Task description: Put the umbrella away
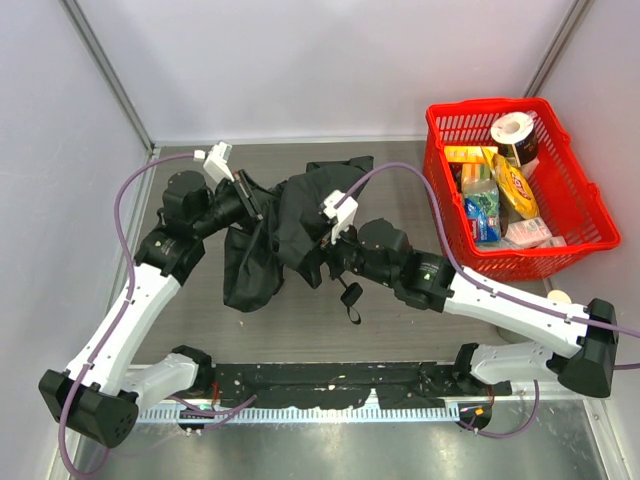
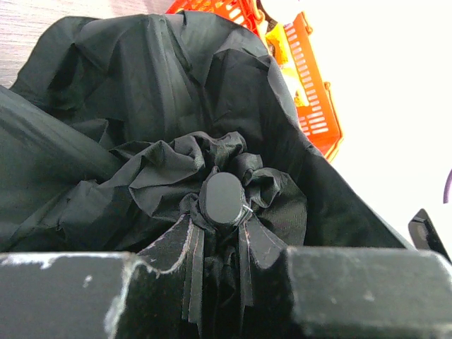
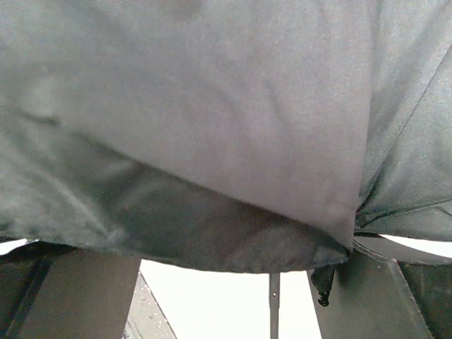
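Nearest, the handle with its strap lies on the table, just beside the right arm. The right gripper has its jaws wide, with canopy fabric draped across them and no grip visible. The umbrella lies loose and crumpled mid-table. The left gripper has narrow jaws pinching gathered fabric under the tip cap. The red basket sits far right, apart.

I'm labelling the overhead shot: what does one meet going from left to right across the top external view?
The left arm's base → umbrella → red basket.
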Robot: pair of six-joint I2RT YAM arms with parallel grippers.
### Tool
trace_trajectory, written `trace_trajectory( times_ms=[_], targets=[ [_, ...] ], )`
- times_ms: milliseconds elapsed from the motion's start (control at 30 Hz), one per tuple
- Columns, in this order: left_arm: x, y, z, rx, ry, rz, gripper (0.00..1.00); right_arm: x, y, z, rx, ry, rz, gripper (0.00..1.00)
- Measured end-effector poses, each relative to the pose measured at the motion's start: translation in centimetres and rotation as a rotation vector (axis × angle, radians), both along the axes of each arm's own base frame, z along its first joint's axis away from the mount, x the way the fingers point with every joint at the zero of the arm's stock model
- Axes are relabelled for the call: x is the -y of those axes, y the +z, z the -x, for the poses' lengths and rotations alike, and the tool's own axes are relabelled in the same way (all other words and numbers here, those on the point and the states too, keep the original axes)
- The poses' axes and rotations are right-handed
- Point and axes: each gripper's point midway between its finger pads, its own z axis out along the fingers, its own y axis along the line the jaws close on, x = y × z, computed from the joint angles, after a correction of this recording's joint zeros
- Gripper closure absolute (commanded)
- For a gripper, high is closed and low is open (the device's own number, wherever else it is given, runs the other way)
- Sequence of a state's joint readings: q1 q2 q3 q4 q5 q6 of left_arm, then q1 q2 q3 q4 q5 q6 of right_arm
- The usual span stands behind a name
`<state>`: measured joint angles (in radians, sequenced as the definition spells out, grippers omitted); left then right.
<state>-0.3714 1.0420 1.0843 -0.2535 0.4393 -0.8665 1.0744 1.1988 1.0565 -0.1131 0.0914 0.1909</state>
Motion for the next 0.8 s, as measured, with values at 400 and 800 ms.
trace_trajectory(
  times_ms=[400,800],
  targets=[
    [-0.1,-0.3,0.0,-0.012,0.003,-0.008,1.0,0.0,0.2,0.3,0.016,-0.009,0.001,0.13],
    [-0.9,-1.5,-0.7,-0.072,0.073,-0.032,1.0,-1.4,-2.5,-1.7,0.046,-0.102,0.109,0.12]
  ],
)
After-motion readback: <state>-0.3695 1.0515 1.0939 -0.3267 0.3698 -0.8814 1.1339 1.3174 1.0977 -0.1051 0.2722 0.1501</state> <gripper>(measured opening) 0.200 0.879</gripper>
